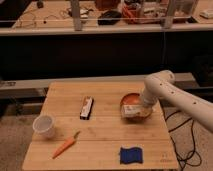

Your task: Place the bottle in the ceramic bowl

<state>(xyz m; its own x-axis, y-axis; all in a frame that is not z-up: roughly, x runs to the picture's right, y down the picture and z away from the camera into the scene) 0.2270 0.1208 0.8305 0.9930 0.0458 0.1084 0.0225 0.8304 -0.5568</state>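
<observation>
tool (142, 107) at ceramic bowl (131, 97) — grip unclear | bottle (131, 112) at rim | cup (44, 126), carrot (64, 147) apart

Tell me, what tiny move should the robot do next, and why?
Probably lower the bottle the last bit into the ceramic bowl and leave it there. The gripper is at the bowl's front right edge, and the bottle lies across the front of the bowl, so little seems left to do. Whether the bottle is gripped, I cannot tell.
</observation>
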